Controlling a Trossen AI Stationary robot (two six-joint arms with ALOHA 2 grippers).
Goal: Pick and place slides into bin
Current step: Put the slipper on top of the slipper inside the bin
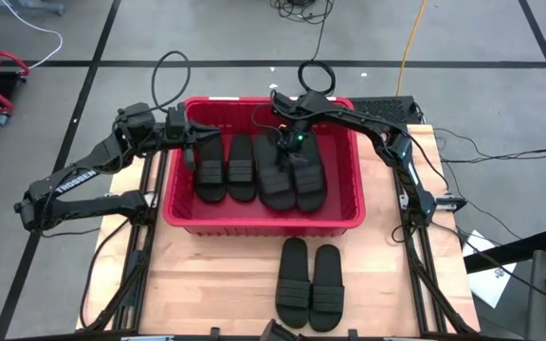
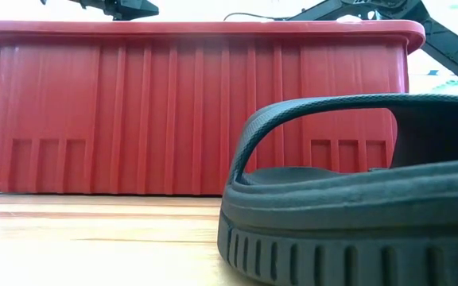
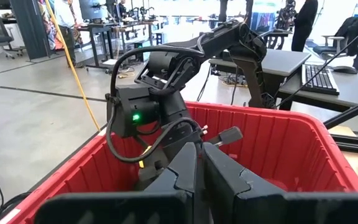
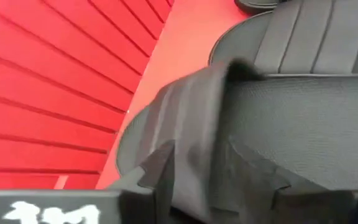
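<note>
Fingers, right: right gripper (image 1: 288,144) sits low inside the bin (image 1: 263,220), its fingers (image 4: 160,163) either side of a slide's strap (image 4: 272,118); clamped or parting, I cannot tell.
Fingers, left: left gripper (image 1: 192,137) closed on nothing, parked over the bin's left rim (waiting, I'd say).
Binned slides: several black sandals (image 1: 226,169) lie side by side on the bin floor, packed to leave room.
Remaining pair: two slides (image 1: 310,283) on the tabletop (image 1: 216,284), just in front of the bin.

We see a wooden table (image 1: 207,275) carrying the red bin (image 1: 263,220) and two slides (image 1: 310,284) near us.
</note>
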